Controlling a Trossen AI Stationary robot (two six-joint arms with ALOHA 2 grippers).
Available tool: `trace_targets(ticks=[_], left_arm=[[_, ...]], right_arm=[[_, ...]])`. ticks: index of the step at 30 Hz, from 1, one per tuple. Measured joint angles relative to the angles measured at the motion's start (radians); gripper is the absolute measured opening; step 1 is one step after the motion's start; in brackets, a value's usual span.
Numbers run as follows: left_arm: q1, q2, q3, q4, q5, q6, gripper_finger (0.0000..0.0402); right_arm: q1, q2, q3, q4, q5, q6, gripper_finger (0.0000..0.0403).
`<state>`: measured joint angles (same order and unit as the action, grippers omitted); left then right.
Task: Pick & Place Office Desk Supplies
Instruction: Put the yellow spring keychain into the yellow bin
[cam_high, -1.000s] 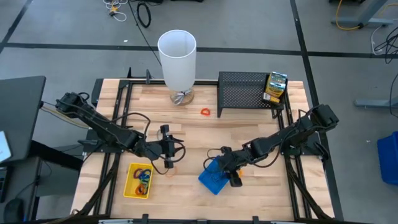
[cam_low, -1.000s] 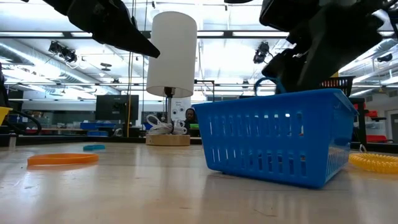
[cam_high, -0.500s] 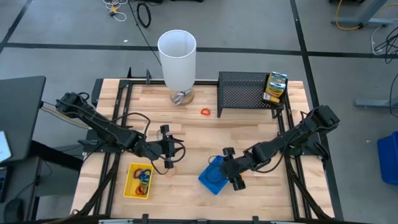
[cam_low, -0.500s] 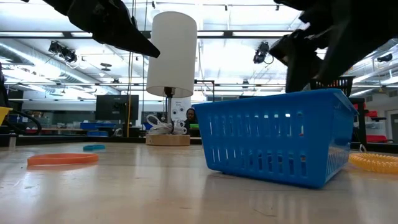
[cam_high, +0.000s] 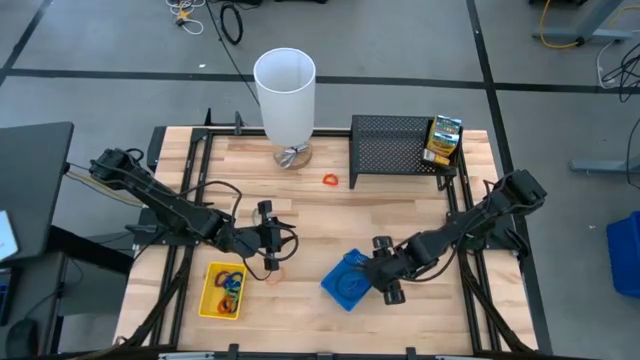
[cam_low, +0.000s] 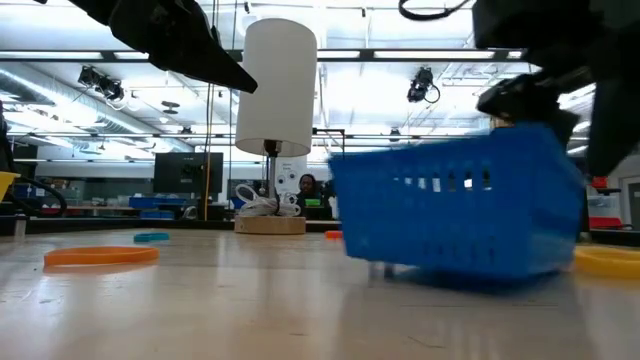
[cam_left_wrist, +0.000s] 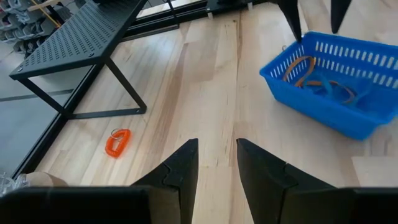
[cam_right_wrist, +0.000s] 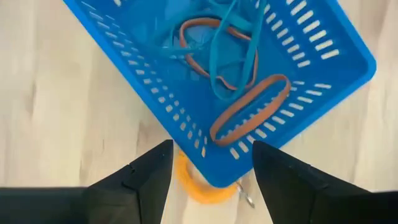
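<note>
Right gripper (cam_high: 387, 281): being held open, empty.
Blue tray (cam_high: 345, 281): lying just beside it, toward left gripper (cam_high: 270, 240).

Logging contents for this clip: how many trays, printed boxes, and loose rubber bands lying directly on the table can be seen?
Trays: 2, the blue tray and the yellow tray.
Printed boxes: 1, the green-yellow box on the mesh rack.
Loose bands on the table: 4 visible, two orange bands, a teal band and a yellow band.
Total: 7.
</note>
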<state>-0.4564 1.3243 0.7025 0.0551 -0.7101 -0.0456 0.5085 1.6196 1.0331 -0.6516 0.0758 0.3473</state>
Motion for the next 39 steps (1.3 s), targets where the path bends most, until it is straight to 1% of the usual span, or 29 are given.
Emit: trace_targets(ticks=[5,9,11,14,18,20,24,27,34,39], left_arm=[[0.000,0.000,0.000,0.000,0.000,0.000,0.0120],[0.000,0.000,0.000,0.000,0.000,-0.001,0.0120],[0.000,0.000,0.000,0.000,0.000,-0.003,0.0120],[0.000,0.000,0.000,0.000,0.000,-0.006,0.0120],[0.000,0.000,0.000,-0.001,0.004,-0.014,0.0120],[0.000,0.000,0.000,-0.002,0.006,-0.015,0.0120],[-0.001,0.000,0.000,-0.011,0.007,-0.021,0.0120],[-0.001,0.000,0.000,-0.014,0.007,-0.021,0.0120],[0.000,0.000,0.000,-0.016,0.007,-0.024,0.0120],[0.000,0.000,0.000,-0.017,0.007,-0.031,0.0120]], right_arm=[[0.018,-0.001,0.041,-0.145,0.000,0.072,0.0228],[0.021,-0.001,0.090,-0.158,0.003,0.085,0.0228],[0.022,-0.001,0.126,-0.167,0.027,0.080,0.0228],[0.027,-0.002,0.179,-0.259,0.049,0.083,0.0223],[0.028,-0.002,0.180,-0.426,0.054,0.140,0.0208],[0.028,-0.003,0.147,-0.445,0.052,0.160,0.0200],[0.027,-0.002,0.048,-0.369,0.013,0.154,0.0189],[0.017,-0.002,-0.022,-0.293,-0.009,0.153,0.0188],[0.003,-0.002,-0.115,-0.153,-0.010,0.125,0.0188],[0.003,-0.002,-0.153,-0.108,-0.009,0.104,0.0186]])
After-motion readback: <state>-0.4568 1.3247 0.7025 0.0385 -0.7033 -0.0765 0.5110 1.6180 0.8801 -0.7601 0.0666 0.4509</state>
